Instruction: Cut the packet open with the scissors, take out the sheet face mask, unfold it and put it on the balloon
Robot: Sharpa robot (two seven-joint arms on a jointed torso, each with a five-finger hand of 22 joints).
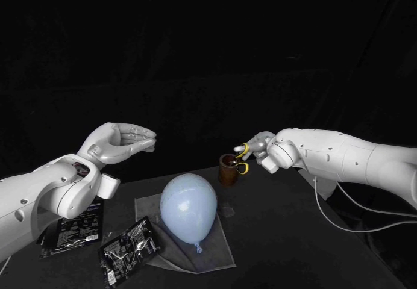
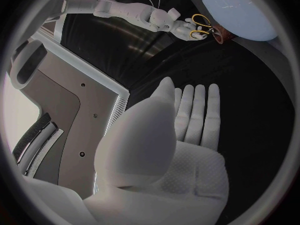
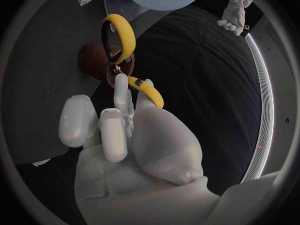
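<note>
The right hand (image 1: 260,151) was closed on the yellow-handled scissors (image 1: 243,168) at their finger loops. In the right wrist view, the fingers (image 3: 122,92) reached up between the two yellow loops, with one loop (image 3: 150,91) lying against the hand (image 3: 134,135). The scissors stood in a brown cylindrical holder (image 1: 228,174), which sat near the far edge of the black counter (image 1: 287,241). The blades were inside the holder (image 3: 90,65).

The left hand (image 1: 118,143) was raised above the left edge of the counter, well apart from every object. In the left wrist view, its palm (image 2: 181,140) was exposed, its fingers were extended side by side, and it held nothing. The same view showed the right hand (image 2: 177,27) and the scissors (image 2: 200,20) beyond it.

The pale blue oval balloon (image 1: 188,205) lay at the middle of the counter on a grey cloth mat (image 1: 213,253), with its knotted end towards the front edge.

A black printed foil packet (image 1: 130,244) lay flat and uncut near the front-left corner, just beside the mat. A second black packet (image 1: 74,229) lay closer to the left edge, partly covered by the left arm.
</note>
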